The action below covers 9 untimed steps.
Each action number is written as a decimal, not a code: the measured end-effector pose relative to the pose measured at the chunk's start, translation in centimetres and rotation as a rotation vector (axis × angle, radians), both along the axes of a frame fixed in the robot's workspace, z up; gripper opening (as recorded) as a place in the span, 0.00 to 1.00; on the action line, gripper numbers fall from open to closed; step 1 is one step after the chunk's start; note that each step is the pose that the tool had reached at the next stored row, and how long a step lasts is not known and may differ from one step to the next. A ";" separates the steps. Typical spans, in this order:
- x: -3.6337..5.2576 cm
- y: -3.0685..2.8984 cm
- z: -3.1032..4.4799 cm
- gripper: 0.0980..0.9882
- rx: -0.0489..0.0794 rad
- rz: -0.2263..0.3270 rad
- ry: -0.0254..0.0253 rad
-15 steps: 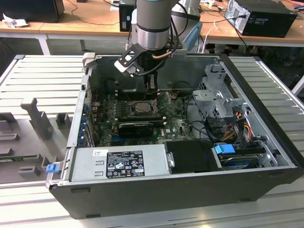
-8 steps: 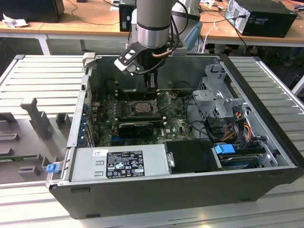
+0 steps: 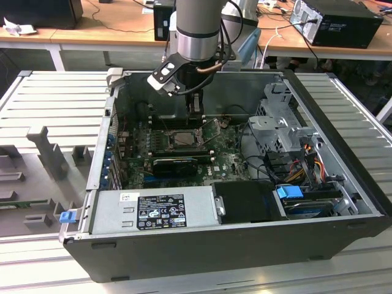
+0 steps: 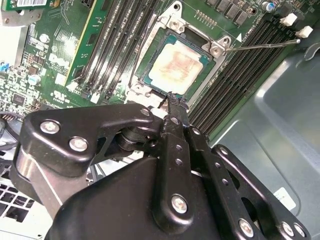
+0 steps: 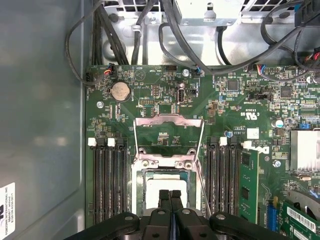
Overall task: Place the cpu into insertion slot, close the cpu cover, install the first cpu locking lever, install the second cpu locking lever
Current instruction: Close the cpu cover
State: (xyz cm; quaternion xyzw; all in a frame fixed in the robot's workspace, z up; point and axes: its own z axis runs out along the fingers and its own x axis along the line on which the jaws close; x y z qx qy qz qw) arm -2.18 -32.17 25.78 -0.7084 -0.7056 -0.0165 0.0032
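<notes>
Gripper [image 5: 170, 194] hangs tip-down inside the open PC case [image 3: 184, 251], jaws pressed together w/ nothing visible between them. In both wrist views the tip sits right over one edge of the cpu [image 4: 177, 67]; whether it touches the chip can't be told. Closed jaws prob. give one narrow tip, suited to nudging or pressing rather than carrying.

The cpu lies flat inside the insertion slot [image 5: 137, 186], so step 1 looks done. Chip: small square, dull silver-beige metal top w/ faint patchy discolouring and a thin green border round it. It looks level & square to the slot, w/ no corner riding up as far as can be seen.

The cpu cover [image 5: 170, 118] is a thin silver-grey frame w/ a big central opening. It's flipped back on its hinge just beyond the slot, green board showing thru the opening. Likely open so the chip could drop in; not yet closed.

A thin wire locking lever [image 4: 260, 46] is swung out from the slot across the black memory slots [image 5: 107, 180], i.e. unlatched. That's prob. what lets the cover stand open.

All of this sits on the green motherboard [image 5: 165, 90] on the case floor.
</notes>
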 end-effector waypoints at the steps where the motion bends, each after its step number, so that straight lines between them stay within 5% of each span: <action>1: 0.00 0.00 0.10 0.01 0.000 0.000 -0.0001; 9: 0.00 0.00 1.19 0.01 0.001 0.000 -0.0001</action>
